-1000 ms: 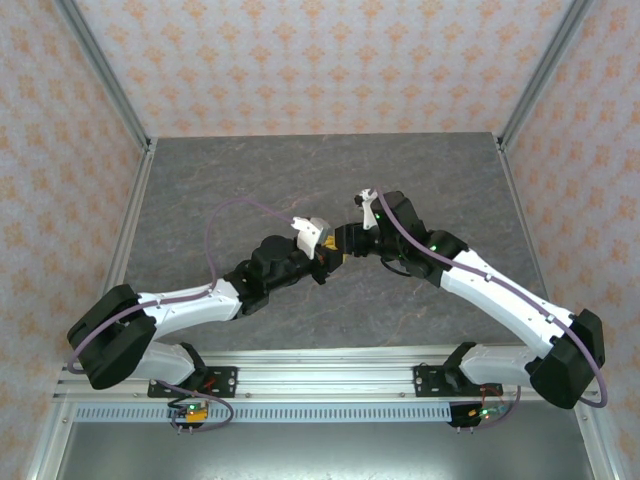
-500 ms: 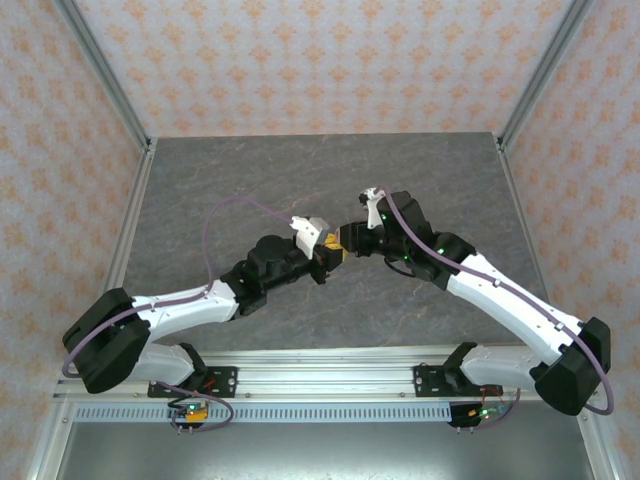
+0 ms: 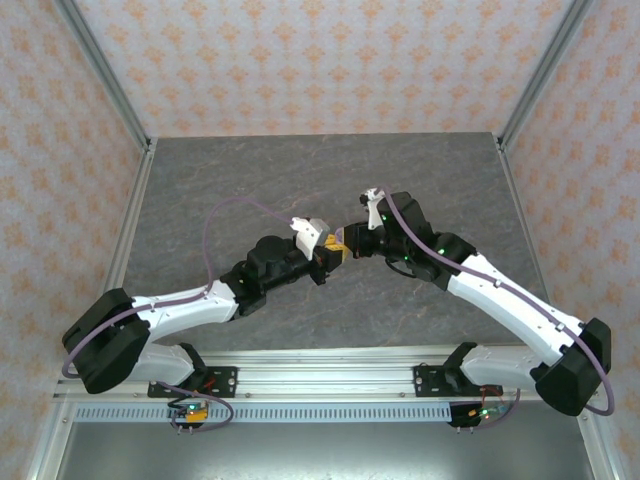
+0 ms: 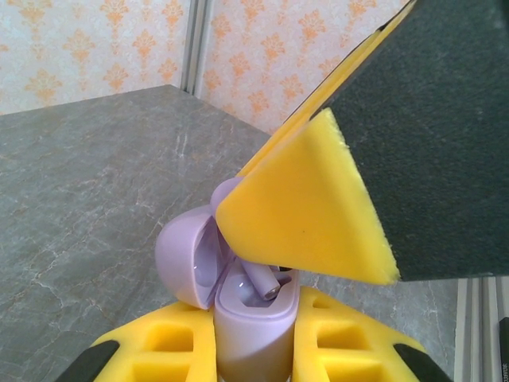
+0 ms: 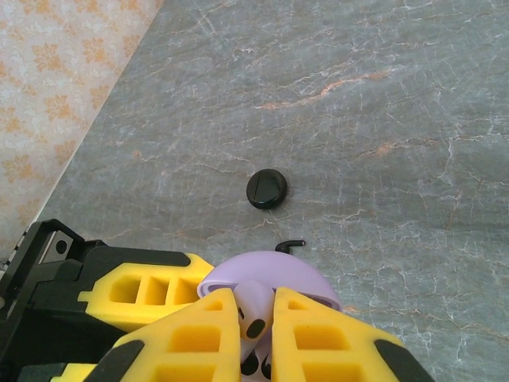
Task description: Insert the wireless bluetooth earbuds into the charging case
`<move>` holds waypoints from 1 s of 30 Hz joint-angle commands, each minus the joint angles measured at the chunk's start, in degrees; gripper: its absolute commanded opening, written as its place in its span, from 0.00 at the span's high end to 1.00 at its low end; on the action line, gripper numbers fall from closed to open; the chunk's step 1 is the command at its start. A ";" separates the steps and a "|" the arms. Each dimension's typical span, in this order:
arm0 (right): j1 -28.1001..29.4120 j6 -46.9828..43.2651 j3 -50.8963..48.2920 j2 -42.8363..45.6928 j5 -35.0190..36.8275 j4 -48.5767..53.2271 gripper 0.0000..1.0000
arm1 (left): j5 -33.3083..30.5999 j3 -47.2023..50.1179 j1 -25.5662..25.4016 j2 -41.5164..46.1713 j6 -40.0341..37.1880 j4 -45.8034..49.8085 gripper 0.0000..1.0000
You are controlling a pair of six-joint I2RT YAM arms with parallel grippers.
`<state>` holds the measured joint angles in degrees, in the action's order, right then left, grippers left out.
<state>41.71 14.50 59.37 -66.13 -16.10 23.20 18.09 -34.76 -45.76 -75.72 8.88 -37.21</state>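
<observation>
My left gripper [image 4: 256, 338] is shut on the lavender charging case [image 4: 254, 318], held upright with its lid [image 4: 187, 255] swung open. My right gripper [image 5: 256, 301] is directly over the case mouth, shut on a pale lavender earbud [image 5: 256, 312]. In the left wrist view a lavender earbud stem [image 4: 266, 282] pokes into the case well under the right gripper's yellow finger [image 4: 306, 207]. The open lid [image 5: 274, 274] shows just beyond the right fingertips. In the top view the two grippers meet mid-table, left [image 3: 326, 256] and right [image 3: 343, 243].
A round black charging case [image 5: 267, 189] lies shut on the grey marble table [image 5: 382, 103] beyond the grippers. A black earbud [image 5: 290, 244] lies on the table between it and the lavender lid. Patterned walls and metal posts ring the table.
The right gripper's jaws have closed in on the lavender earbud. The right arm shifted slightly away from the left gripper. The left arm has held still with the case.
</observation>
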 commanded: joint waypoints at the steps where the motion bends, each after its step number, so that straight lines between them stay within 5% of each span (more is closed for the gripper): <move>1: 0.47 -1.90 0.61 1.37 0.31 2.67 0.88 | 1.08 -0.36 -0.12 2.04 -1.06 -4.05 0.94; 10: 3.69 -4.64 2.16 0.53 3.75 5.84 0.86 | 0.77 -2.32 -0.11 2.00 -0.91 -1.06 0.94; 20: 4.78 -5.37 3.20 0.63 3.73 6.73 0.68 | 0.38 -2.41 -0.11 1.96 -1.06 -0.82 0.94; 30: 4.78 -4.09 3.12 1.18 7.29 6.55 0.63 | 1.33 -1.28 -0.09 2.05 -1.95 -2.43 0.94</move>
<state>46.11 9.82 61.10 -65.71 -11.00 27.66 19.09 -35.16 -45.76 -75.46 8.47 -36.12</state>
